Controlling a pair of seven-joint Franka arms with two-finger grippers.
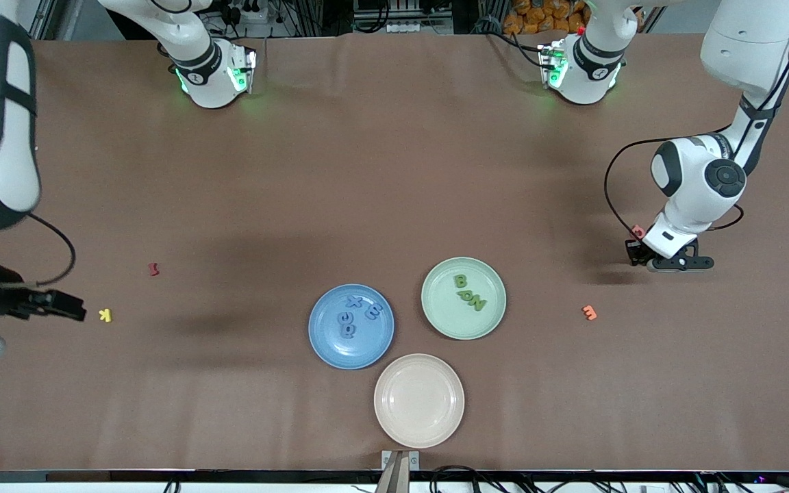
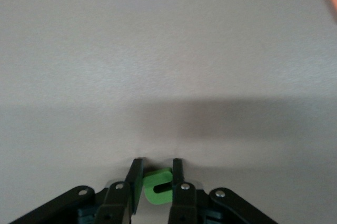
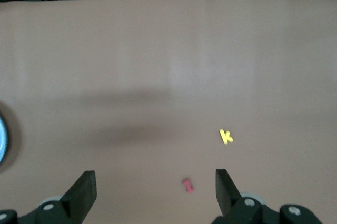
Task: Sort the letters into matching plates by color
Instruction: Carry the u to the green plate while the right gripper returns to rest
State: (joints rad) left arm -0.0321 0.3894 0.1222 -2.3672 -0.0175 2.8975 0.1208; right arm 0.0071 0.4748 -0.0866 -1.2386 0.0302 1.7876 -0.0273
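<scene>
One green letter (image 2: pixel 157 187) sits pinched in the left gripper (image 2: pixel 157 174); the right gripper (image 3: pixel 155 190) moves, spread wide.

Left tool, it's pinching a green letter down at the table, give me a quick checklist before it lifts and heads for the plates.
1. Grip: left tool shut on the green letter, seated between its fingers: ok.
2. Destination: green plate has bare space beside its three green letters: ok.
3. Strays nearby: pink letter beside the tool, orange letter apart; neither caught: ok.
4. Right tool open, empty, moving at the right arm's end: ok.
5. Blue plate holds four blue letters: ok.
6. Letter lifted off the table: cannot tell.
</scene>
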